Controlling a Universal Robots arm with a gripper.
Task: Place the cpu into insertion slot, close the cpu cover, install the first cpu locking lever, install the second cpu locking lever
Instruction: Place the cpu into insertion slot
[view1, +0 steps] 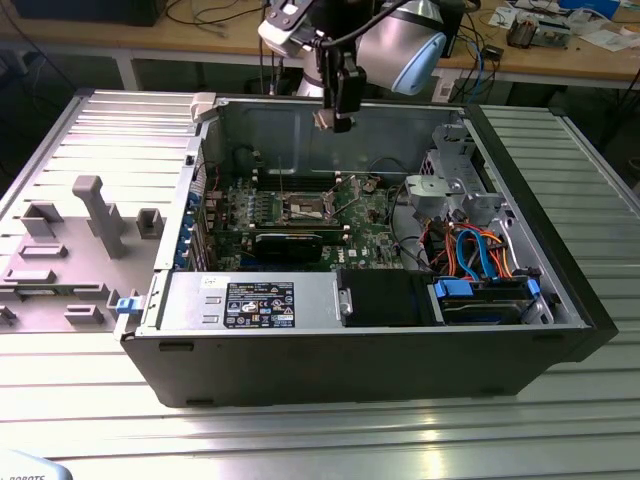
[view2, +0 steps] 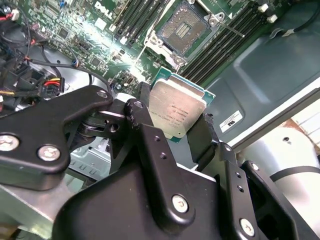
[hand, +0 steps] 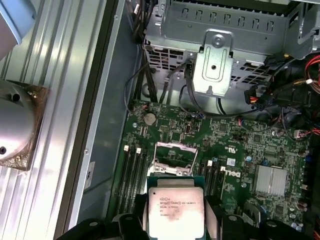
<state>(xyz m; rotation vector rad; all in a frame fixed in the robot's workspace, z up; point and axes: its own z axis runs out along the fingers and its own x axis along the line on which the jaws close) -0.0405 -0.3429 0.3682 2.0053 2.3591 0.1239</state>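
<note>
My gripper (view1: 337, 112) hangs above the open computer case, shut on the cpu (view2: 176, 111), a flat silver-grey square chip clamped by its edges between the black fingers (view2: 150, 135). In the first wrist view the cpu (hand: 175, 207) is held well above the insertion slot (hand: 173, 159). The insertion slot (view2: 183, 30) lies bare on the green motherboard, with a dark centre and a silvery rim. It also shows mid-board from outside, the insertion slot (view1: 307, 208). The cpu cover (hand: 174, 148) looks swung up at the slot's far edge. A thin locking lever (view2: 231, 28) stands loose beside the slot.
Long black memory slots (view2: 220, 47) flank the socket. A black expansion card (view1: 290, 243) lies near it, a metal drive cage (view1: 455, 185) with orange and blue cables at the exterior view's right. The case's rear wall (view1: 290, 135) is close behind the gripper. A grey fixture (view1: 90, 215) lies outside.
</note>
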